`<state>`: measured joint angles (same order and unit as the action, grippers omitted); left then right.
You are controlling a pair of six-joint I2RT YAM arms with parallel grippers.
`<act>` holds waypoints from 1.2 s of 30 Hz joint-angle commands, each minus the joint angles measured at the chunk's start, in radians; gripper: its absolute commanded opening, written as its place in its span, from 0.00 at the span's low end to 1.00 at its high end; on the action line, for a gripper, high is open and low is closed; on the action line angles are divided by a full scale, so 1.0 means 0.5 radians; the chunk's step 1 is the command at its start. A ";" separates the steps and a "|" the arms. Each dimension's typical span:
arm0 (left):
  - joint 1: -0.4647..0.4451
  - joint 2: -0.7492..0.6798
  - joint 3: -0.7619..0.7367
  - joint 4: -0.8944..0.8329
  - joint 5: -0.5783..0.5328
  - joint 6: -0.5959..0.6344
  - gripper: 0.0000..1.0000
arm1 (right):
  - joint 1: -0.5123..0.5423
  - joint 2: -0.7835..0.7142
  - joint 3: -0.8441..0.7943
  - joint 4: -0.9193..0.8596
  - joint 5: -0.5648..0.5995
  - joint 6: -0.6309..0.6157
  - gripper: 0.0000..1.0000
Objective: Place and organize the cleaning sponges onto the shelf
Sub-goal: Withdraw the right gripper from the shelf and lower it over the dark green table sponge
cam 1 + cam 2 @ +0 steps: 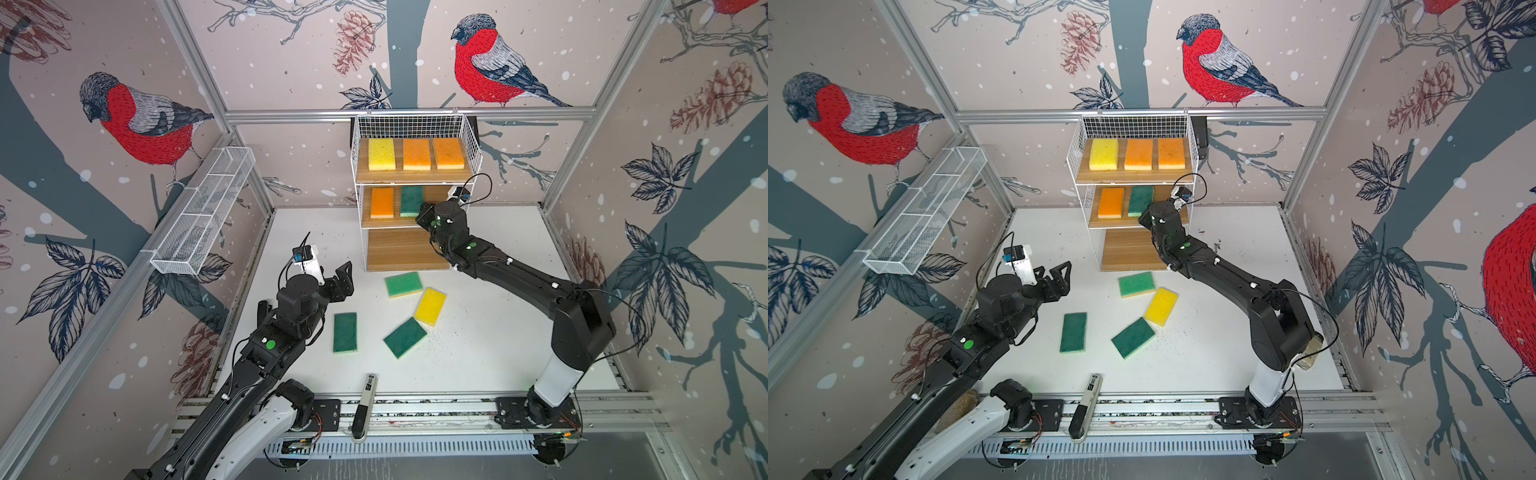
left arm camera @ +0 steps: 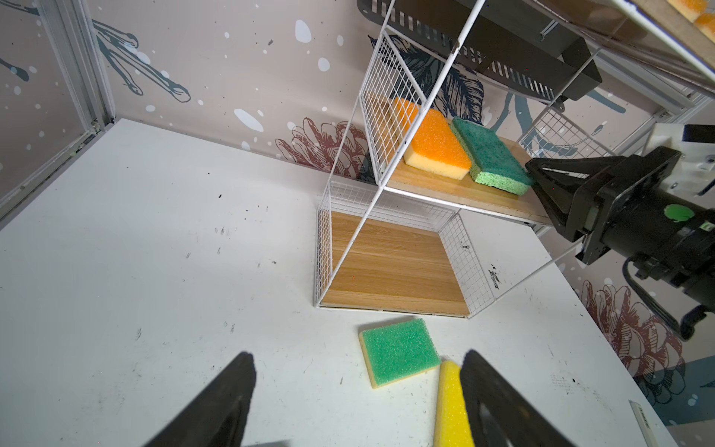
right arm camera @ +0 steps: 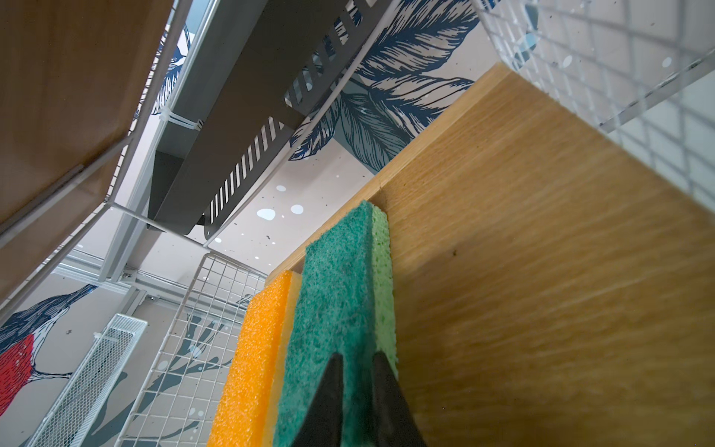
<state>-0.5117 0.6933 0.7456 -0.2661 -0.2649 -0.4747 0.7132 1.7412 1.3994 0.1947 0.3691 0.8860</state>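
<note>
Your right jaws stand at a narrow gap, black fingertips (image 3: 329, 391) set against the near end of the dark green sponge (image 3: 336, 294). The scouring face shows through the slit between them, and I cannot tell whether they pinch it or only touch it. That sponge lies flat on the middle board of the shelf (image 1: 471, 141), a small gap from the shelved orange sponge (image 1: 382, 202) on its left in both top views.

Your left jaws are spread wide and hold nothing. They hang over the worktop (image 1: 478, 353), left of the loose sponges and well apart from the shelf, fingers (image 2: 232, 391) pointed toward it.

One board up you have three in a row: the top yellow sponge (image 1: 381, 154), then the middle orange sponge (image 1: 417, 154) and the end orange sponge (image 1: 449, 153), all lying flat with small gaps between.

Four remain on the worktop. The light green sponge (image 1: 403, 284) sits just in front of the lowest board. The loose yellow sponge (image 1: 430, 306) and the angled dark green sponge (image 1: 405, 337) lie close in front of it in a crooked line. The straight dark green sponge (image 1: 345, 332) lies apart — nearest your left arm.

A long white mesh basket (image 1: 203, 216) hangs on the left wall.
</note>
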 commanded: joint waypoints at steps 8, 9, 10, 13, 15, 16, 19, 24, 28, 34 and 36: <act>0.005 -0.015 0.005 0.082 -0.001 0.003 0.84 | 0.012 -0.076 -0.007 -0.134 0.078 0.011 0.32; 0.005 -0.013 0.004 0.083 -0.004 0.003 0.83 | 0.020 -0.089 -0.013 -0.138 0.092 0.002 0.35; 0.005 -0.010 0.004 0.081 -0.005 0.002 0.83 | 0.029 -0.099 -0.018 -0.141 0.109 -0.006 0.37; 0.007 -0.006 0.006 0.081 -0.004 0.005 0.83 | 0.057 -0.140 -0.047 -0.139 0.128 -0.020 0.49; 0.007 -0.004 0.008 0.079 -0.006 0.004 0.84 | 0.073 -0.164 -0.053 -0.180 0.115 -0.007 0.61; 0.005 -0.006 0.012 0.078 -0.007 0.005 0.84 | 0.081 -0.178 -0.061 -0.206 0.112 0.003 0.62; 0.005 -0.006 0.009 0.081 -0.013 -0.001 0.84 | 0.120 -0.254 -0.126 -0.254 0.099 0.034 0.69; 0.005 0.016 0.016 0.076 0.013 -0.008 0.84 | 0.317 -0.383 -0.211 -0.468 0.261 0.148 0.74; 0.007 0.038 0.036 0.066 0.043 -0.025 0.84 | 0.555 -0.424 -0.242 -0.767 0.515 0.337 0.83; 0.005 0.034 0.020 -0.005 0.030 -0.074 0.85 | 0.763 -0.441 -0.279 -1.200 0.599 0.698 0.86; 0.007 0.039 0.008 -0.032 0.027 -0.088 0.84 | 0.817 -0.454 -0.294 -1.324 0.606 0.821 0.87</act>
<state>-0.5102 0.7128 0.7540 -0.2752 -0.2539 -0.4988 1.0966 1.5272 1.2591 -0.3286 0.6201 1.1748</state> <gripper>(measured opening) 0.845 0.870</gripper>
